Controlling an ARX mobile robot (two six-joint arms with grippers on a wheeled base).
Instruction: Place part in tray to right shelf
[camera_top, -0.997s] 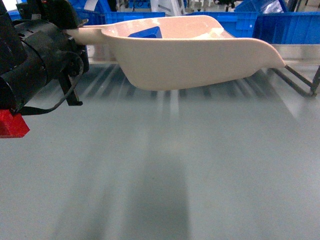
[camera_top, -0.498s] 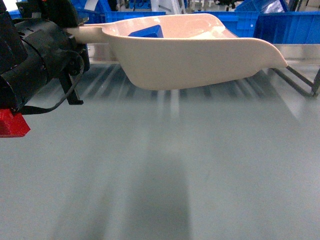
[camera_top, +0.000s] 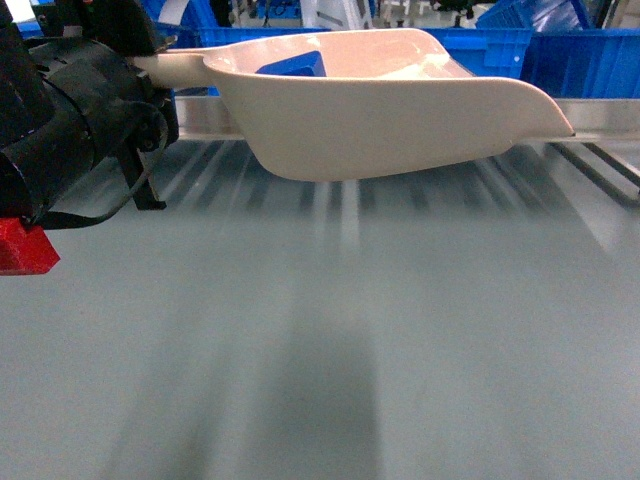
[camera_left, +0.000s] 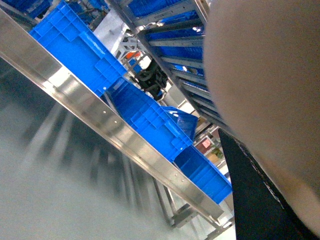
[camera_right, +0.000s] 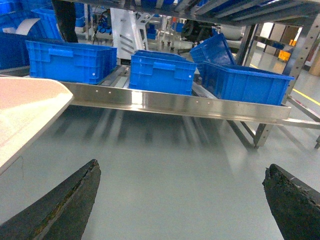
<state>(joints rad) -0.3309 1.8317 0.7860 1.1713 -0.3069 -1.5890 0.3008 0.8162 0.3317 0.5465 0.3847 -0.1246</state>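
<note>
I carry the cream scoop tray (camera_top: 400, 120) level so the blue cube (camera_top: 293, 66) stays seated; left gripper closed on the handle, right gripper (camera_right: 182, 197) spread, idle.

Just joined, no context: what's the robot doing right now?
The left arm holds a cream plastic scoop-shaped tray by its handle, level and off the floor, with a small bright blue plastic part sitting inside. Ahead is a stainless-steel flow rack carrying blue plastic crates. The right gripper is open and empty, beside the tray. The left gripper itself is clearly visible. Nothing has been set on the rack yet.
</note>
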